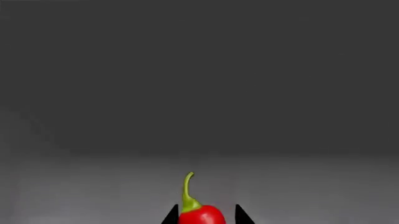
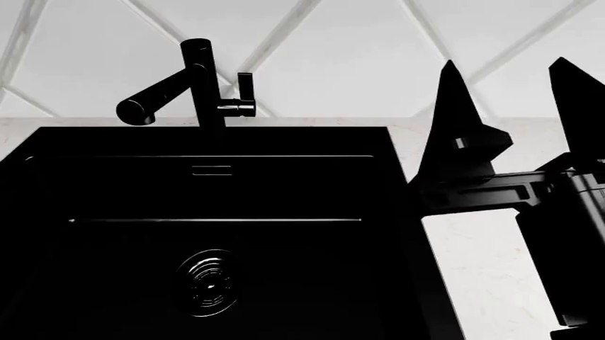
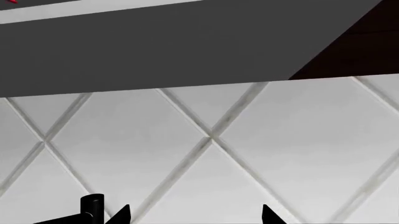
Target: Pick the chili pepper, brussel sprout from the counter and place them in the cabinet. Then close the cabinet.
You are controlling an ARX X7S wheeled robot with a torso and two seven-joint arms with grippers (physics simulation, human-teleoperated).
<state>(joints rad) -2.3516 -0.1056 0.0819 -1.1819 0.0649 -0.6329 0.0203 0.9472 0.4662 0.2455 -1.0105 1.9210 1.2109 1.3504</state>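
While our left gripper (image 1: 206, 218) shows only its two black fingertips at the edge of the left wrist view, we can see the small glossy red chili pepper (image 1: 201, 212) sitting between them, its curved green stem pointing away from the camera. The left tip lies against the pepper's side; a thin gap shows beside the other tip, so we read the jaws as narrowed around the pepper, holding it. Beyond the pepper lies a flat pale grey surface (image 1: 311, 186), and past that a plain dark grey wall (image 1: 199, 70) (nothing else shows in this enclosure).

Our right gripper (image 2: 515, 106) stands raised in the head view, its two black pointed fingers (image 2: 454, 120) spread well apart with nothing between them. In the right wrist view its fingertips frame the white diamond-tiled backsplash (image 3: 281, 149), with the dark grey underside of a cabinet (image 3: 156, 46) above the tiles. A tiny red speck sits at the top corner of that view, too small to identify.

Further out, the head view shows the black rectangular sink basin (image 2: 217, 234) with its round drain (image 2: 206, 282), the matte black faucet (image 2: 184, 88) behind it, and the white marble-look counter (image 2: 482, 269) beside the sink under our right arm.

We cannot see the brussel sprout in any view.
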